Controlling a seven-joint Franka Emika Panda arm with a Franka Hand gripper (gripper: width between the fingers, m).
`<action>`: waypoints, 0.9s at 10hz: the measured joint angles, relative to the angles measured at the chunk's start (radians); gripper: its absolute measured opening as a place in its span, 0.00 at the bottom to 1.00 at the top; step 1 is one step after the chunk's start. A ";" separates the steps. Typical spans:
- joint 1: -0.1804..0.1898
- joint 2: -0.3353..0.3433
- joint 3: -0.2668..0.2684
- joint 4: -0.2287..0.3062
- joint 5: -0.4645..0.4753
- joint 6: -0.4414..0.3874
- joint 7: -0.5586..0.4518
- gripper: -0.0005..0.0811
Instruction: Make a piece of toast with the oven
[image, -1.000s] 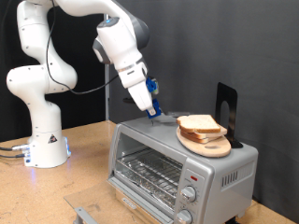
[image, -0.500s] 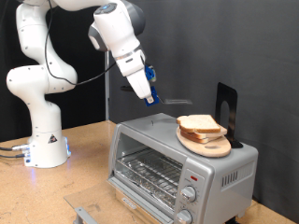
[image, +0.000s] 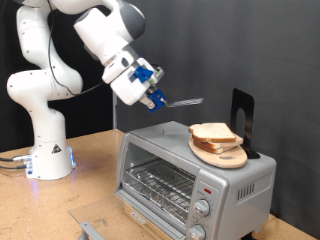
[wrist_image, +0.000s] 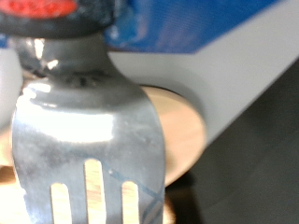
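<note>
My gripper (image: 152, 92) hung above oven (image: 190, 175), clamped on flat slotted metal spatula (image: 182, 102), blade level, pointing to exterior view's right. Silver boxy oven stood on wooden table (image: 85, 170), door open, wire rack inside. Piece of toast (image: 215, 134) topped stack on round wooden board (image: 222, 154) atop oven, below and right of spatula tip, apart.

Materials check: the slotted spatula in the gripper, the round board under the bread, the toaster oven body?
Slotted grey spatula, held in the gripper: looks like polished metal, with bright reflections on the blade. Round pale-tan board: probably unfinished wood, matte; grain not resolvable. Boxy silver toaster oven: likely brushed or painted sheet metal with a satin sheen; its door looks like clear glass, since the table top shows through.
</note>
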 joint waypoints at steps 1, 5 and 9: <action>-0.028 -0.016 -0.018 -0.019 -0.028 -0.012 0.009 0.55; -0.152 -0.037 -0.095 -0.071 -0.197 -0.122 -0.015 0.55; -0.164 -0.028 -0.098 -0.052 -0.273 -0.211 0.043 0.55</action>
